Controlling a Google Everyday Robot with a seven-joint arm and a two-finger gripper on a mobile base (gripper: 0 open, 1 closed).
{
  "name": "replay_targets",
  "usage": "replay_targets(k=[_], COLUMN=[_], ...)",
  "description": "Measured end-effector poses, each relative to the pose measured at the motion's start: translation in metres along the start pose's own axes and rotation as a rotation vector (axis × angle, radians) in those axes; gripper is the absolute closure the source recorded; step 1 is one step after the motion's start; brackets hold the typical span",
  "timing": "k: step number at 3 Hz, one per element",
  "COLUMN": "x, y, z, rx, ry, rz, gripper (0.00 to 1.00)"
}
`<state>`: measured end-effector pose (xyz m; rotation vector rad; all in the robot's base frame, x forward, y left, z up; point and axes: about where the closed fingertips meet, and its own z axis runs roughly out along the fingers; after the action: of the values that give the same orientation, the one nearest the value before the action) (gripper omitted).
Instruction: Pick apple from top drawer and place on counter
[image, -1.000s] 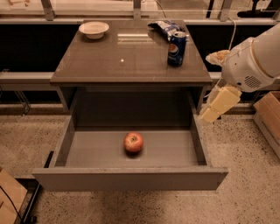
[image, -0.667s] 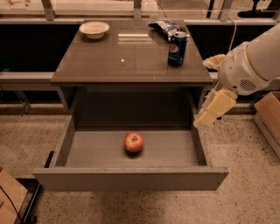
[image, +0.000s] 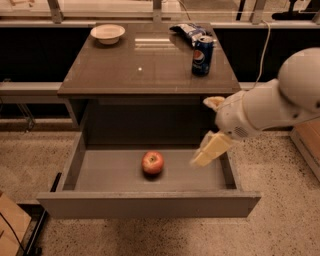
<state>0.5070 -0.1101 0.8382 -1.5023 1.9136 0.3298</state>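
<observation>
The apple, red with yellowish patches, lies on the floor of the open top drawer, a little right of its middle. My gripper hangs over the right part of the drawer, to the right of the apple and apart from it, holding nothing. The white arm reaches in from the right. The counter is the glossy grey-brown top of the cabinet, behind and above the drawer.
On the counter stand a white bowl at the back left, a blue soda can at the right and a chip bag behind the can. A cardboard box sits on the floor at the right.
My arm has swung left and down, bringing the gripper from beside the cabinet's right edge to over the right part of the drawer. The apple has not moved.
</observation>
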Motion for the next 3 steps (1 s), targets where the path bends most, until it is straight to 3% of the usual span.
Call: replay_targets(k=[1,3], x=[0.0049,0.0067], y=[0.0067,0.0061], z=[0.0534,0.0625], rx=[-0.039,-0.044], ry=[-0.072,-0.078], rz=[0.075,0.098], gripper=[0.0,0.0])
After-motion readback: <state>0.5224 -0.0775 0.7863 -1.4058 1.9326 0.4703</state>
